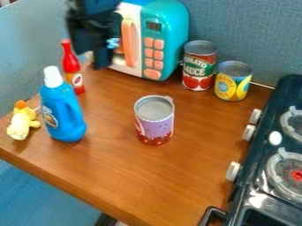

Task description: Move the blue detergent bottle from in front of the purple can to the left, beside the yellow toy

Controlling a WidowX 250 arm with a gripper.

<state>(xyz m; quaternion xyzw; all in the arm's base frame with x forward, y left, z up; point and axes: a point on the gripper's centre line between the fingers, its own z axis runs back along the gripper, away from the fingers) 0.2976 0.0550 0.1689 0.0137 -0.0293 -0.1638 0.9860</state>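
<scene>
My black pincer (94,47) is up at the far left, in front of the toy microwave (167,37). I can't tell if it is open or closed, or if it has something in it. The microwave is blue-green, with a white door, a peachy handle and peachy buttons. It stands at the far side of the brown wood bench (112,165). Just to the left of my pincer, and a bit nearer, is a red sauce bottle (72,70), standing up.

Nearer still on the left is a big blue bottle (62,110) with a white cap. Beside it, by the left edge, is a little yellow toy (22,123) with some orange on top. A purple and red can (155,126) stands in the middle.

Right of the microwave are two more cans: a red and green tomato can (198,66), then a shorter yellow and blue can (232,84). On the right is a black toy stove (259,152) with white knobs and round burners.
</scene>
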